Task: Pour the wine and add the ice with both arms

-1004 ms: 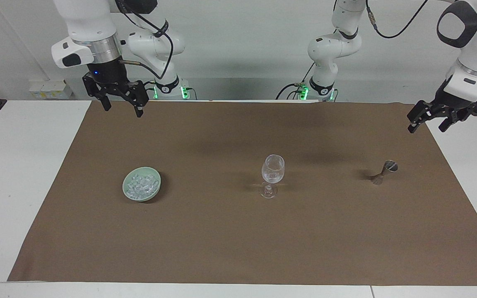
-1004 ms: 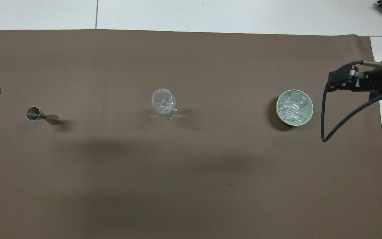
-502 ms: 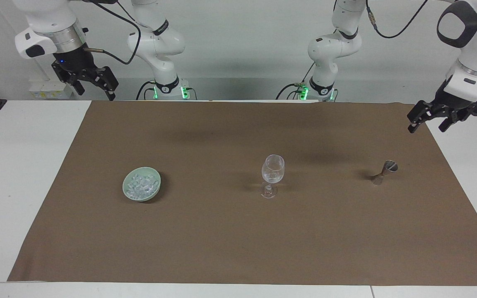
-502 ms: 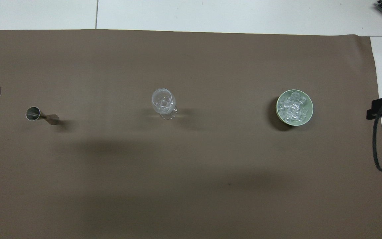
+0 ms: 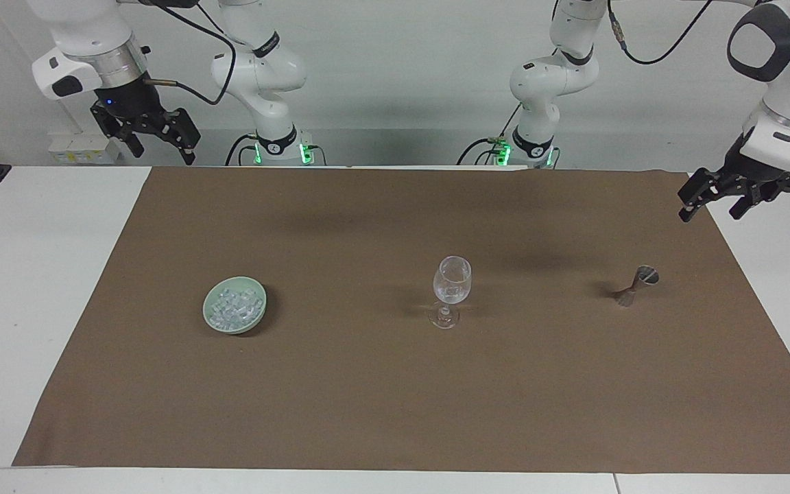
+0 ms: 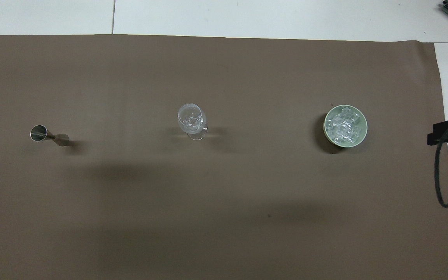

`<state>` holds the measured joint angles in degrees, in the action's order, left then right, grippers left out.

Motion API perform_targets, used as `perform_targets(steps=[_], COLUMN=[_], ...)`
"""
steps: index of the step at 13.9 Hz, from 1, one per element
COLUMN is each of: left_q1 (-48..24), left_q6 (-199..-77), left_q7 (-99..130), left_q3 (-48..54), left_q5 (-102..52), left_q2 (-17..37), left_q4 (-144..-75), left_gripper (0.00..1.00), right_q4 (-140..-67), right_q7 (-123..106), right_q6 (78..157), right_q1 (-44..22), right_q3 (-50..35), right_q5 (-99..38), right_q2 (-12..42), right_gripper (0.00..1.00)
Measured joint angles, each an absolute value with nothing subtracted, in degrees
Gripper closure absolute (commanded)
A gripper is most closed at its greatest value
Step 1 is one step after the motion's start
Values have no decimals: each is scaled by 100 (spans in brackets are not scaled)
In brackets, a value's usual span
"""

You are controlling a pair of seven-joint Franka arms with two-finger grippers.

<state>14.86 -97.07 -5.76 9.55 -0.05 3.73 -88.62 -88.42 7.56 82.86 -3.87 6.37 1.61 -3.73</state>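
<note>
Clear glass goblet (image 5: 451, 288), shiny metal jigger (image 5: 636, 285), matt brown cloth (image 5: 395, 412)

Two robot arms are seen, the left arm (image 5: 779, 62) and the right arm (image 5: 86, 41). One wine glass (image 5: 451, 290) is counted, one green bowl (image 5: 234, 314), one metal jigger (image 5: 636, 285) and one brown mat (image 5: 395, 398). The ice cubes (image 5: 233, 306) heaped in the bowl cannot be counted singly.

Wine glass (image 5: 451, 291) upright mid-mat (image 5: 367, 384), possibly holding ice cubes.
</note>
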Motion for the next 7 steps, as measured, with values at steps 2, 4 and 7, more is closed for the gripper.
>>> perform_targets(steps=[2, 4, 7], left_q1=[1486, 1486, 1486], left_q6=[-9706, -9706, -9704], left_q7=[-576, -576, -576], left_q3=[956, 956, 957], left_q5=[-5, -5, -5], left_q2=[378, 379, 381], left_q4=[-8862, -8862, -8863], left_gripper=[0, 0, 0], right_q4=[-8842, -8842, -8842], right_q7=[756, 756, 756], right_q6=[8286, 8286, 8306], right_q1=[-413, -426, -433], right_q3=[636, 629, 629], right_q5=[159, 157, 156], right_q2=[-377, -383, -384], right_gripper=[0, 0, 0])
